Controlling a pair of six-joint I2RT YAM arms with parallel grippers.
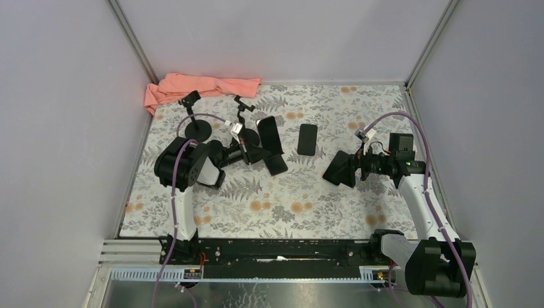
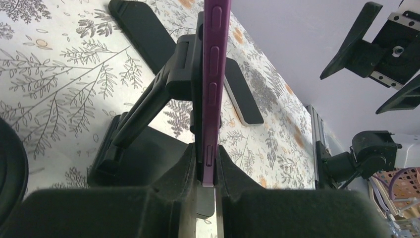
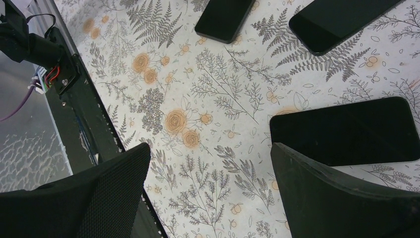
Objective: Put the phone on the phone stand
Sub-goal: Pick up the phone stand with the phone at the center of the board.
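Top external view is showing, at the far left, a pink cloth [image 1: 202, 86] lying crumpled against the back wall. Nearer the middle, the left gripper [image 1: 249, 153] is clamping the phone [image 1: 269, 133] by its lower end. In the left wrist view it is pressing on both faces, and the phone is standing upright, edge toward the camera. The stand [image 2: 163, 94] is sitting just beside the phone, and its cradle seems to be touching the phone's back. I cannot tell if the phone is resting on the lip. Further right, a spare phone [image 1: 306, 139] is lying flat on the tabletop [image 1: 289, 205]. The right gripper [image 1: 339, 170] is hanging above the tabletop with its jaws wide apart, holding nothing.

I am thinking the danger is in the release. If the lower edge is not sitting on the lip, the phone could slide down or fall flat. The stand is looking light, so a push from the gripper could tip or shift it.

The phone is wearing a smooth purple case with raised side buttons. The stand is looking like matte black plastic, angular, with a slanted leg. The tabletop is carrying a grey and orange flower print, and the right gripper is showing a fine black mesh on its inner face.
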